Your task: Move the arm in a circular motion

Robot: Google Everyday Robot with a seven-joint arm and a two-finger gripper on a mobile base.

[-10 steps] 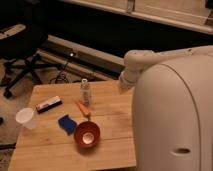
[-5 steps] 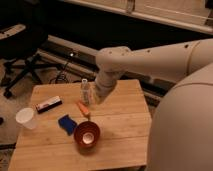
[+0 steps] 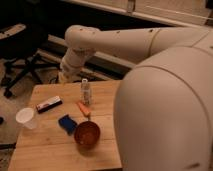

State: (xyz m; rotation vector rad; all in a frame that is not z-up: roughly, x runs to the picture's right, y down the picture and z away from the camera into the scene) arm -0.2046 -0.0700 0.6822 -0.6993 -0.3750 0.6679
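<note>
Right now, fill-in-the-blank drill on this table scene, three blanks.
The white paper ____ stands at the wooden table's left edge.
The round orange bowl sits beside the ____ sponge.
The cream-white robot arm's gripper hangs near the table's far ____ corner.
Missing: cup; blue; left.

The arm (image 3: pixel 115 42) is smooth cream plastic, its jaws high at the far edge of the matt wooden table (image 3: pixel 50 145).

The jaws hang behind the table's (image 3: pixel 50 145) far edge, left of the bottle (image 3: pixel 86 91).
</note>
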